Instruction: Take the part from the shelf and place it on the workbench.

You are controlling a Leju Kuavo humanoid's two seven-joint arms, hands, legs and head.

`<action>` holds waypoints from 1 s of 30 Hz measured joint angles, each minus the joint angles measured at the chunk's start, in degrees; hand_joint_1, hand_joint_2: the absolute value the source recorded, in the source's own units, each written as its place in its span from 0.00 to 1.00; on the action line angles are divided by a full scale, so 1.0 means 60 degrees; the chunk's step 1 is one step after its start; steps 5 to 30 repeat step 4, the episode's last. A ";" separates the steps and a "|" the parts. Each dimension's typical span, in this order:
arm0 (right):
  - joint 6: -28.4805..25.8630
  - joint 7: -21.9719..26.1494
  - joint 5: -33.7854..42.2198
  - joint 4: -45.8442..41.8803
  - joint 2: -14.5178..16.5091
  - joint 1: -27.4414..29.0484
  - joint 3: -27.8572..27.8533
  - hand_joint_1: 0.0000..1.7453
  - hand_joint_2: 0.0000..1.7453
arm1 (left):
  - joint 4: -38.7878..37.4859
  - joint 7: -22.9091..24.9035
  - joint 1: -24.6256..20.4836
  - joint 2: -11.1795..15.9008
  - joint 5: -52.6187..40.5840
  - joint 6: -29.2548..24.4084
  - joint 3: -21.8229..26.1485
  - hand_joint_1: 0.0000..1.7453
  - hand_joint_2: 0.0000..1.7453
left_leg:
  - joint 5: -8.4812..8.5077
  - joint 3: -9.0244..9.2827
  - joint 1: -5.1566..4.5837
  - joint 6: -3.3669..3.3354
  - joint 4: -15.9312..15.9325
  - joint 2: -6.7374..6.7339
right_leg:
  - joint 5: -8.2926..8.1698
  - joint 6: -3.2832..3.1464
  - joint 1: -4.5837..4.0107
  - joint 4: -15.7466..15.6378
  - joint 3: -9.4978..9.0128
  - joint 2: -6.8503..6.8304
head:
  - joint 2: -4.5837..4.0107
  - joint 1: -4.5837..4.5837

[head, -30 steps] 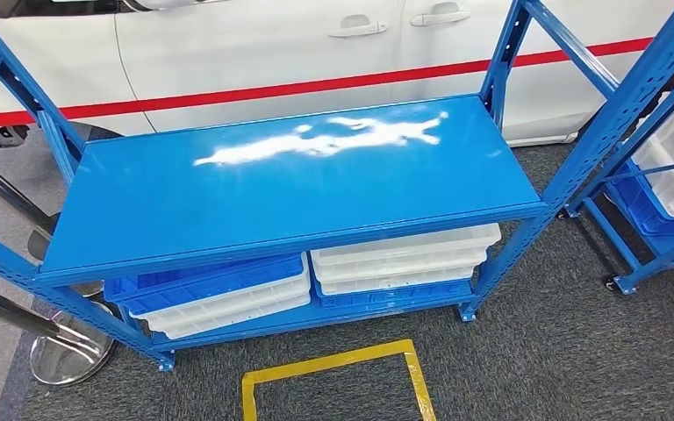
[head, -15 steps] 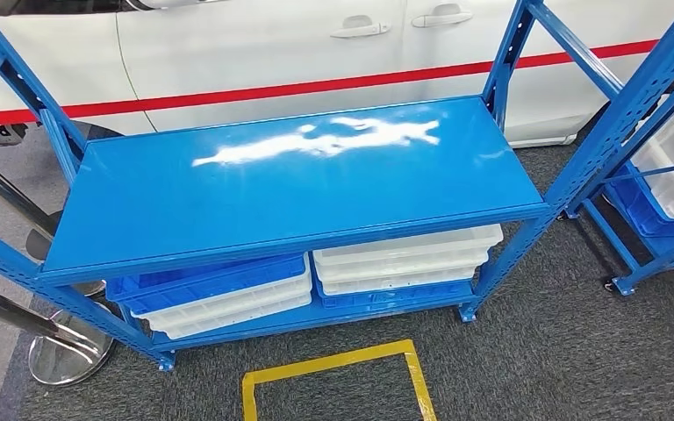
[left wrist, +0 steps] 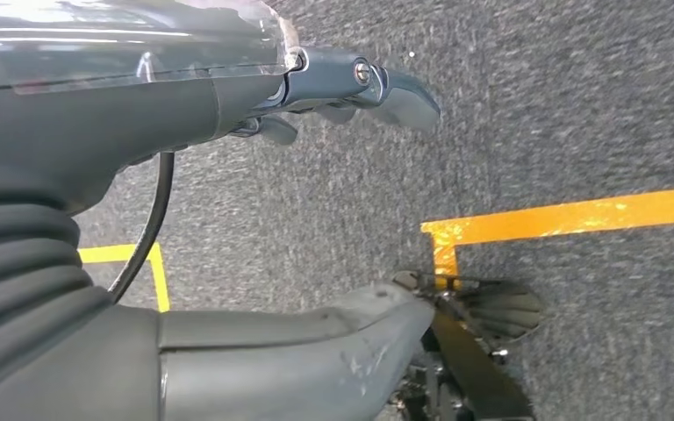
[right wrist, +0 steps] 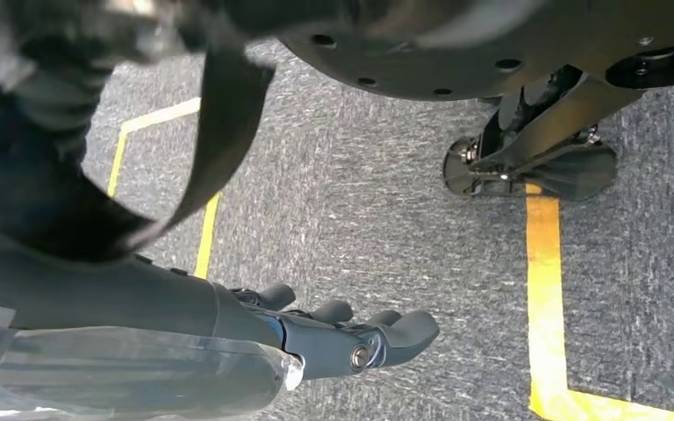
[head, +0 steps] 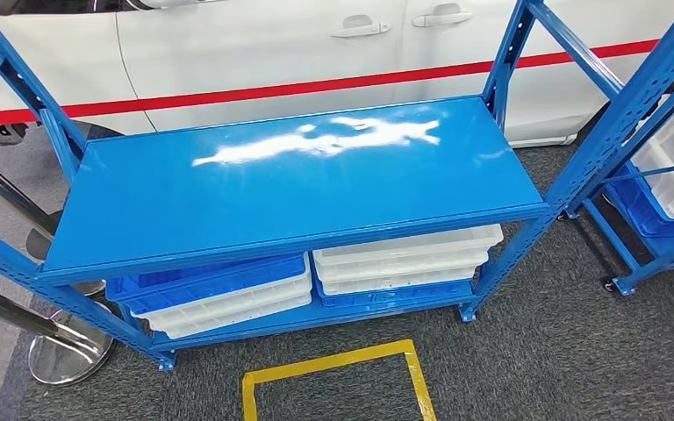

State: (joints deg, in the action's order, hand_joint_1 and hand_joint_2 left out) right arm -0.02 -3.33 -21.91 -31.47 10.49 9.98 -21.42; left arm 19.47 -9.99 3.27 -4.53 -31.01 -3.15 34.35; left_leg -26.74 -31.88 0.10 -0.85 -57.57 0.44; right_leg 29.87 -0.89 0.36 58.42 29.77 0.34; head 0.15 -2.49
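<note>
The blue metal shelf [head: 290,180] stands in front of me in the head view. Its top board shows bare blue paint with a white glare. On its lower level lie stacked white and blue bins [head: 404,259], with more [head: 215,294] to their right. My left hand [left wrist: 96,149] hangs over grey carpet, fingers [left wrist: 386,88] and thumb [left wrist: 333,338] apart, nothing between them. My right hand [right wrist: 228,324] also hangs over the carpet, its fingers [right wrist: 377,338] stretched out and holding nothing.
A white car [head: 254,53] with a red stripe is parked close behind the shelf. A second blue rack [head: 658,175] with bins stands at the right. A steel post base [head: 66,351] sits at the left. Yellow tape [head: 333,364] marks the carpet before the shelf.
The head picture has shifted by a few pixels, so the camera moved slightly. Nothing on the shelf or floor has moved.
</note>
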 joint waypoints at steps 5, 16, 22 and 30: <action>0.0000 0.0069 0.0512 0.0158 -0.0228 -0.0024 0.0476 0.00 0.00 | 0.0045 0.0229 0.0116 0.0089 0.0729 0.0064 -0.0783 0.00 0.00 | 0.0000 0.0000 0.0000 0.0000 0.0000 0.0000 | 0.0000 0.0000 0.0000 0.0000 0.0000 0.0000 | 0.0000 0.0000; 0.0000 0.0069 0.0512 0.0158 -0.0228 -0.0024 0.0476 0.00 0.00 | 0.0045 0.0229 0.0116 0.0089 0.0729 0.0064 -0.0783 0.00 0.00 | 0.0000 0.0000 0.0000 0.0000 0.0000 0.0000 | 0.0000 0.0000 0.0000 0.0000 0.0000 0.0000 | 0.0000 0.0000; 0.0000 0.0069 0.0512 0.0158 -0.0228 -0.0024 0.0476 0.00 0.00 | 0.0045 0.0229 0.0116 0.0089 0.0729 0.0064 -0.0783 0.00 0.00 | 0.0000 0.0000 0.0000 0.0000 0.0000 0.0000 | 0.0000 0.0000 0.0000 0.0000 0.0000 0.0000 | 0.0000 0.0000; 0.0000 0.0069 0.0512 0.0158 -0.0228 -0.0024 0.0476 0.00 0.00 | 0.0045 0.0229 0.0116 0.0089 0.0729 0.0064 -0.0783 0.00 0.00 | 0.0000 0.0000 0.0000 0.0000 0.0000 0.0000 | 0.0000 0.0000 0.0000 0.0000 0.0000 0.0000 | 0.0000 0.0000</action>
